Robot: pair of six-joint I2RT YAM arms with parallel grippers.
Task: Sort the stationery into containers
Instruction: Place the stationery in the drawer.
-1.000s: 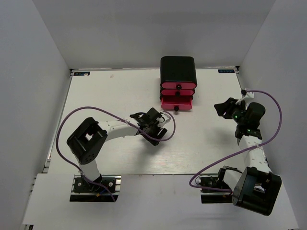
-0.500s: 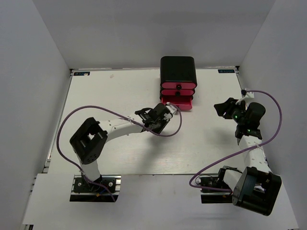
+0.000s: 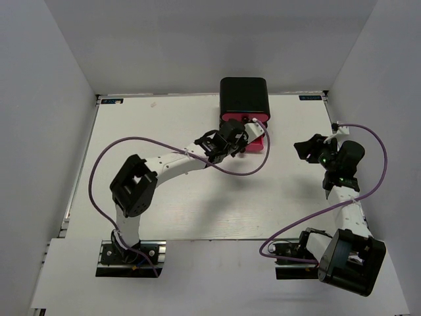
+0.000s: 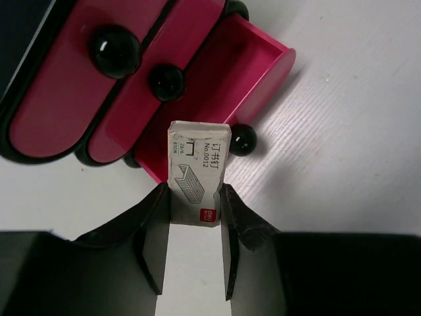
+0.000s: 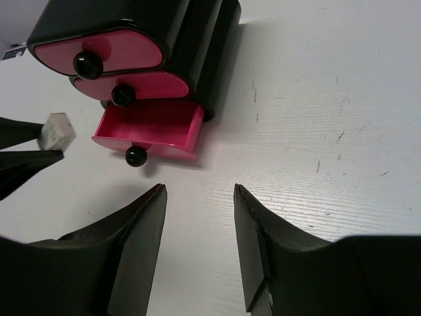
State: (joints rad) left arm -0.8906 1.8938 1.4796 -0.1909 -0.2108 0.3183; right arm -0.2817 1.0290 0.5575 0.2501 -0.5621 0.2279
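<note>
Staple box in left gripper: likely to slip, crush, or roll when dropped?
The staple box looks like thin card, so a hard squeeze might dent it. The left gripper pinches only its near end, so it may pivot. Its flat faces probably won't roll in the open bottom drawer.

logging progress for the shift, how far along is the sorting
The bottom drawer is pulled open; the top drawer and middle drawer are shut. In hand: the left gripper pinches a white staple box close to that drawer, not yet released. The right gripper hangs open and empty. Left: drop the box in. No other stationery shows on the table.
</note>
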